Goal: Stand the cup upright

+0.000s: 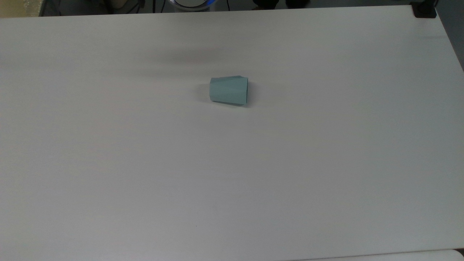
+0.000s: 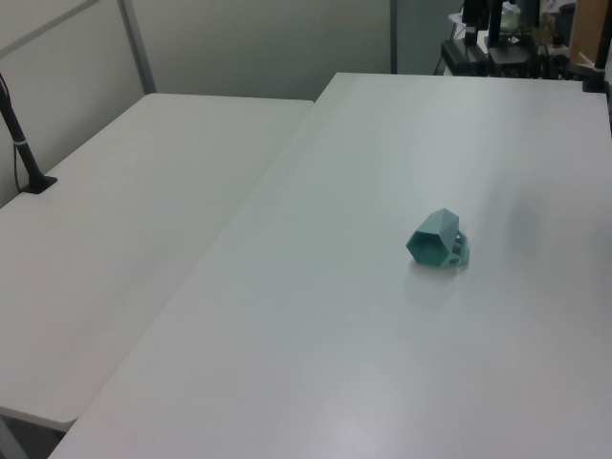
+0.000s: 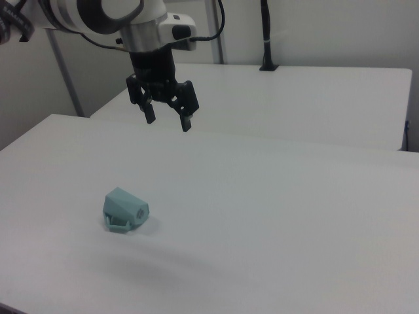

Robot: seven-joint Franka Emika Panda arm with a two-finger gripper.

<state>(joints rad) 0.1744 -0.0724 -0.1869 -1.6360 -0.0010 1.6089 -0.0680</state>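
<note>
Top view: we see the cup (image 1: 229,90) lying on its side slightly above the centre of the frame, on the white table (image 1: 145,174); its wider end points toward the top view's right and its narrower end toward the top view's left.

Left view: we look into the polygonal mouth of the cup (image 2: 437,240), right of centre in the frame, with the small loop tab resting against the tabletop.

Right view: we find the gripper (image 3: 168,114) in the upper left of the frame, fingers spread apart and holding nothing, hanging well above the cup (image 3: 125,210), which lies at lower left. We judge the task to be at the approach step: the next move calls for a descent over the cup, a closure across its faceted walls, and a rotation onto its base. We read no brand, label or writing anywhere.
</note>
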